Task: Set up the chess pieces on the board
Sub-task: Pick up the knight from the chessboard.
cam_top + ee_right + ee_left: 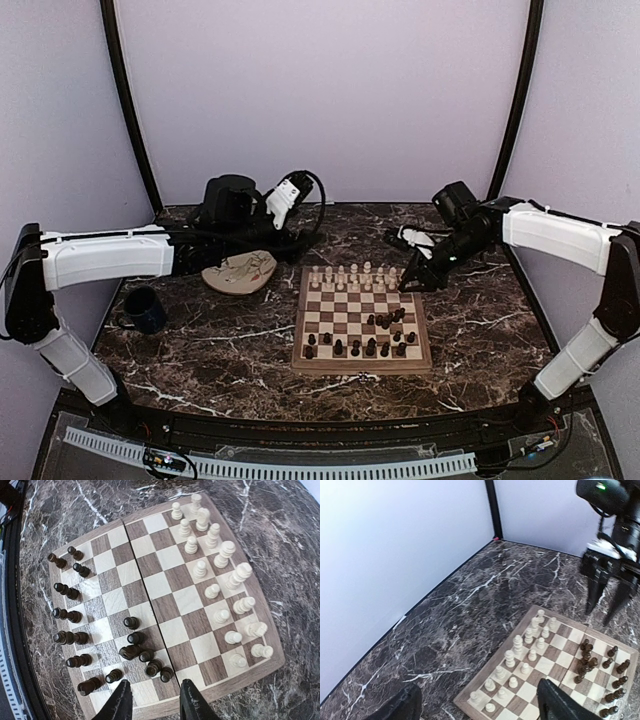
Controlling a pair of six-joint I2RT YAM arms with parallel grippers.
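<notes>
The chessboard (345,312) lies mid-table. Cream pieces (352,275) stand in two rows along its far side. Dark pieces (355,347) stand along the near side, with a loose cluster (390,320) toward the right. My right gripper (412,285) hovers over the board's far right corner, open and empty. In the right wrist view it (155,702) sits at the board (170,605) edge, just beside the dark cluster (145,655), with the cream rows (220,580) opposite. My left gripper (288,240) is open and empty, off the board's far left corner (480,707).
A round cream plate (240,271) lies left of the board, and a dark blue mug (145,308) stands farther left. Walls close the back and sides. The left wrist view shows the right gripper (605,602) pointing down over the board (555,650).
</notes>
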